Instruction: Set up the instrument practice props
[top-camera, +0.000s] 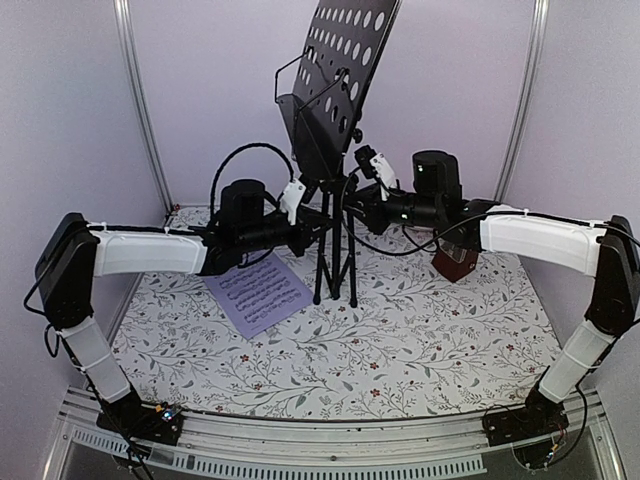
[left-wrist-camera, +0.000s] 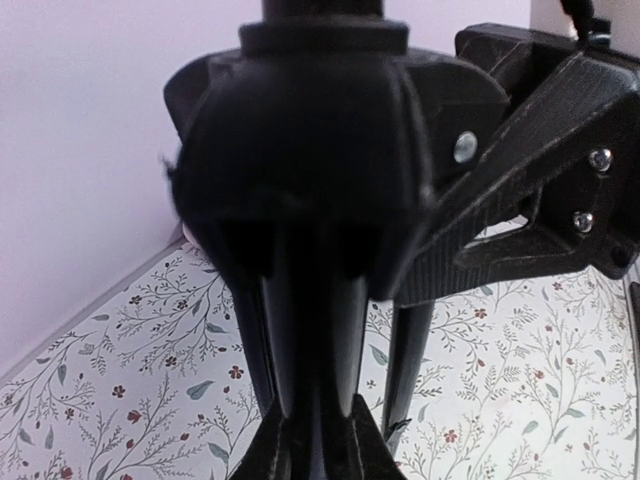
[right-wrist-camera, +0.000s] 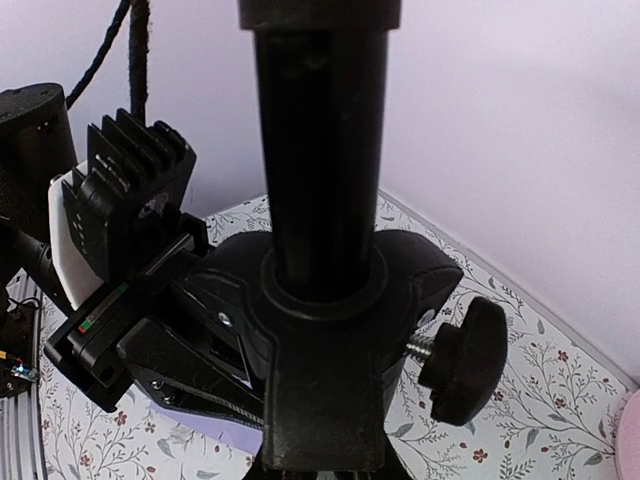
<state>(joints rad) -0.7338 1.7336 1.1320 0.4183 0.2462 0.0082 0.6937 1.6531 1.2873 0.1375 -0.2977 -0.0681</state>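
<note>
The music stand (top-camera: 335, 90) stands upright at the back middle of the worktop (top-camera: 420, 340). My left pincer (top-camera: 308, 234) and right pincer (top-camera: 352, 214) both grip its leg hub (right-wrist-camera: 330, 350) narrowly from opposite sides. One sheet (top-camera: 258, 292) lies flat just left of it. The metronome (top-camera: 455, 262) sits behind my right arm (top-camera: 540, 240).

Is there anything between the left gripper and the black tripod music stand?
Nothing visible: the left gripper sits right against the hub of the black perforated-metal tripod music stand, with the right gripper on the hub's other side.
</note>
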